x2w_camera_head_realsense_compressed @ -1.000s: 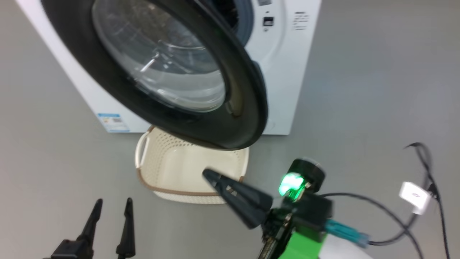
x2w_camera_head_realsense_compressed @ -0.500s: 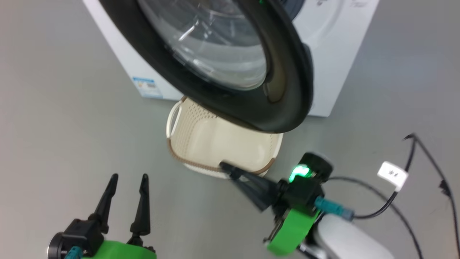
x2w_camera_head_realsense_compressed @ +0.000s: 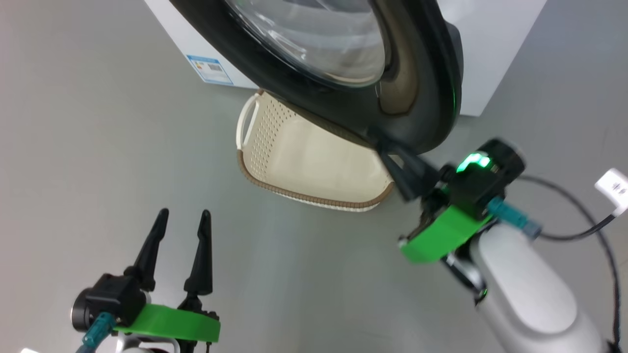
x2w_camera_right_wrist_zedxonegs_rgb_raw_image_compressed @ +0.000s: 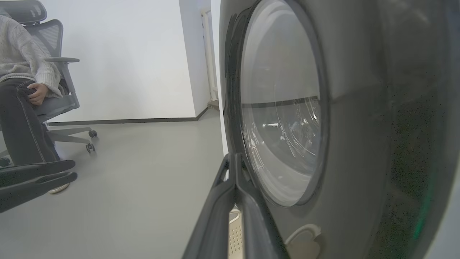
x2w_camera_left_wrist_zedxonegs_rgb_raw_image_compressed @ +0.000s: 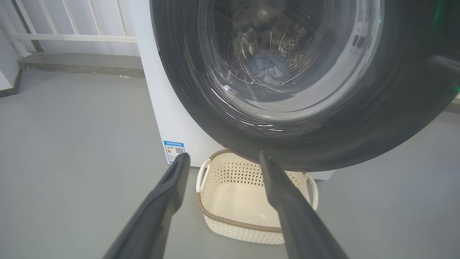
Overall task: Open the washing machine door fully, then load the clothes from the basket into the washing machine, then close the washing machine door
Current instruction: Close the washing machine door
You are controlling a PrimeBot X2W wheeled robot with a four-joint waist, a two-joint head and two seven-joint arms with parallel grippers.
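Here, closed right jaws touch the washing machine door (x2w_camera_head_realsense_compressed: 304, 95); left jaws gape.

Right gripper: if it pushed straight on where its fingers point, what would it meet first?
The washing machine door: the right gripper aims its shut fingers at the black lower rim, seemingly almost touching.

The left gripper (x2w_camera_left_wrist_zedxonegs_rgb_raw_image_compressed: 222, 155), fingers spread wide, faces the washing machine door (x2w_camera_left_wrist_zedxonegs_rgb_raw_image_compressed: 377, 118), whose black rim overhangs the basket (x2w_camera_left_wrist_zedxonegs_rgb_raw_image_compressed: 230, 220) on the grey floor (x2w_camera_left_wrist_zedxonegs_rgb_raw_image_compressed: 72, 162) at the foot of the white washing machine (x2w_camera_left_wrist_zedxonegs_rgb_raw_image_compressed: 158, 90); bluish clothes (x2w_camera_left_wrist_zedxonegs_rgb_raw_image_compressed: 267, 68) show through the glass, in the steel drum (x2w_camera_left_wrist_zedxonegs_rgb_raw_image_compressed: 298, 46)
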